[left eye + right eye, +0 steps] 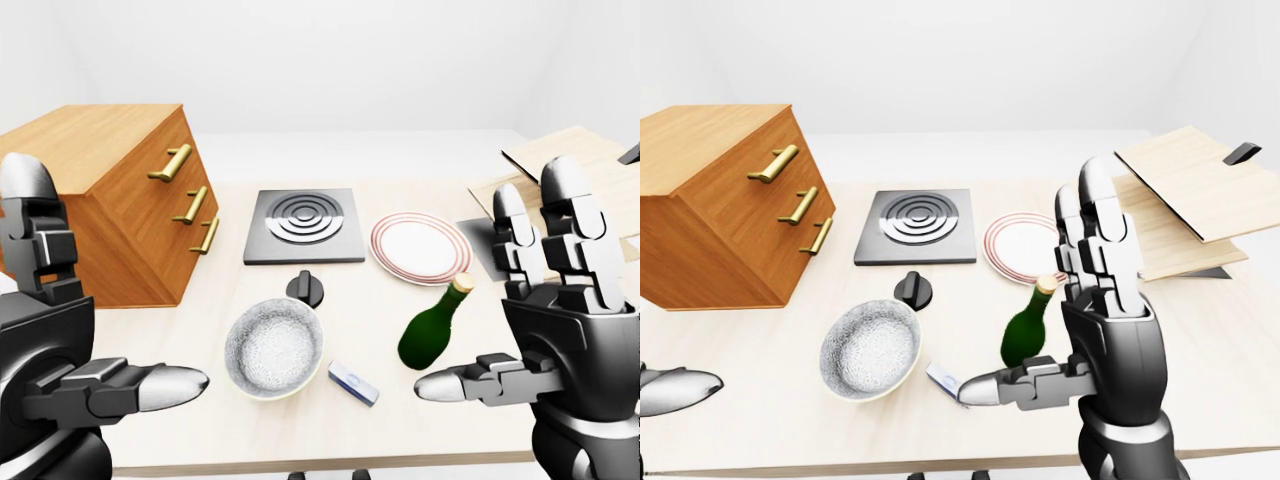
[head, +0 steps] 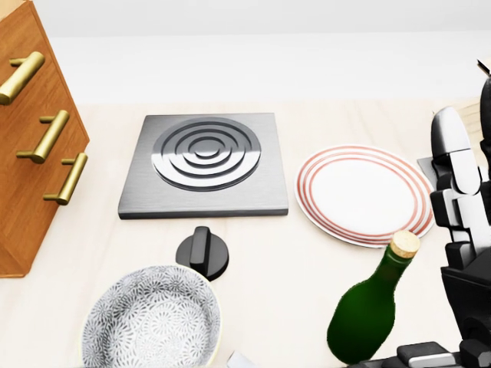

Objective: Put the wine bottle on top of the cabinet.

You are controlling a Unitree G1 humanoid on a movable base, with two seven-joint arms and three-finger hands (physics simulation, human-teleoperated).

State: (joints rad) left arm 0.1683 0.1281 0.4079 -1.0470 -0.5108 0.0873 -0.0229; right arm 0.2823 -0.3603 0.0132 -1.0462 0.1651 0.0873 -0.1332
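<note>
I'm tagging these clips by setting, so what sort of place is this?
Probably a simulated kitchen worktop: a single-ring hob with its control knob, a striped plate and a patterned bowl share the pale table with a wine bottle and a wooden cabinet.

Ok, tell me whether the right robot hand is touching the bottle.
Apart. The left-eye view shows bare table between the bottle and the open right robot hand, thumb pointing toward it.

Table [image 1: 420, 400] with bottle [image 1: 434, 327], bowl [image 1: 273, 347], plate [image 1: 420, 248]
</note>
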